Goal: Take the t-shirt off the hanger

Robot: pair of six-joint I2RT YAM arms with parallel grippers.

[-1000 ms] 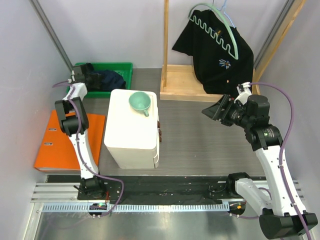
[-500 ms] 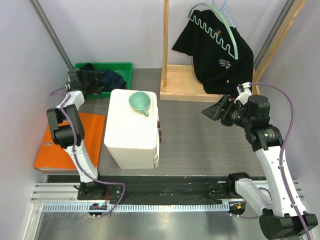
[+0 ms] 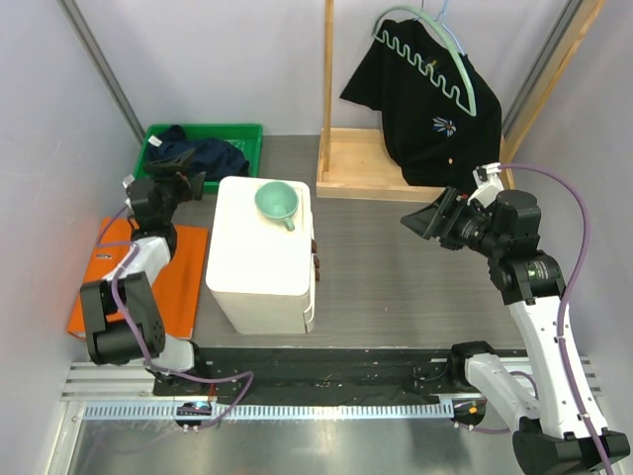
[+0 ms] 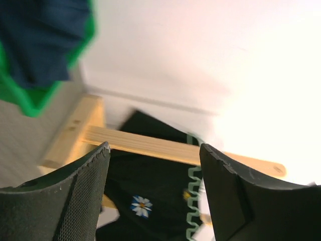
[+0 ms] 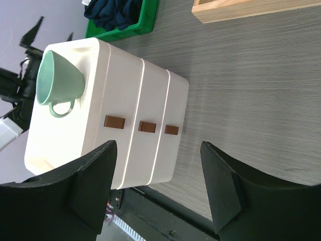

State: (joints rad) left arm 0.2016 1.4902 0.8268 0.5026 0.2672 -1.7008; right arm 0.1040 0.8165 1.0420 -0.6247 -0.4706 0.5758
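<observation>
A black t-shirt (image 3: 435, 109) with a small flower print hangs on a pale green hanger (image 3: 435, 45) from a wooden rack (image 3: 328, 89) at the back right. The shirt also shows far off in the left wrist view (image 4: 150, 201). My left gripper (image 3: 188, 181) is open and empty at the left, beside the white box. My right gripper (image 3: 423, 220) is open and empty, raised just below and left of the shirt's hem, not touching it; in the right wrist view (image 5: 158, 186) it looks at the white box.
A white box (image 3: 262, 252) with a green cup (image 3: 277, 203) on top stands in the middle. A green bin (image 3: 203, 148) with dark clothes sits at the back left. An orange binder (image 3: 124, 277) lies at the left. The rack's wooden base (image 3: 371, 163) lies behind.
My left arm has risen, and its gripper now sits higher by the green bin's front edge. The right arm has barely moved.
</observation>
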